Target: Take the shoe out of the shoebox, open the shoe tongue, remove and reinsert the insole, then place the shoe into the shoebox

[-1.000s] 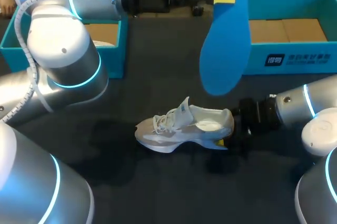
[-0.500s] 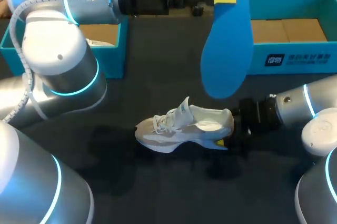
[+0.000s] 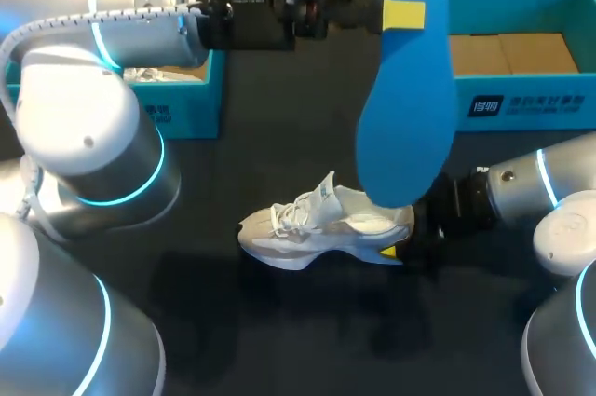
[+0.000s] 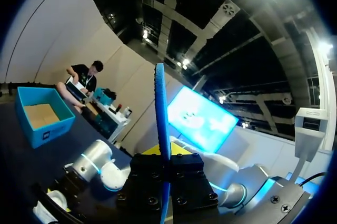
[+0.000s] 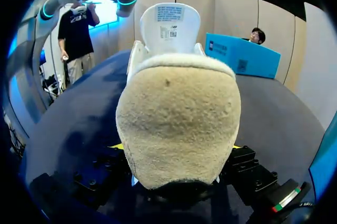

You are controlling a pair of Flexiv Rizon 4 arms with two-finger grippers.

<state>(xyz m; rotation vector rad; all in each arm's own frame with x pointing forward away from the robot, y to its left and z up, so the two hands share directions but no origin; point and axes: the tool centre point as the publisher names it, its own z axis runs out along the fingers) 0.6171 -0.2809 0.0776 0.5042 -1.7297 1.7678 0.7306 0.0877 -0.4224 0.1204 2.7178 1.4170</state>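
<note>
head view: our left gripper [image 3: 402, 14] pinches the insole [image 3: 405, 116] at 12 o'clock, its toe hanging over the shoe [image 3: 317, 228] at centre. our right gripper [image 3: 402, 239] clamps the shoe's heel at 3 o'clock. we judge the insole light and floppy; best held by its heel end.

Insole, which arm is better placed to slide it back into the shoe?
Left. The left tool holds the blue insole hanging toe-down above the shoe, while the right tool is clamped on the heel, probably steadying it.
</note>
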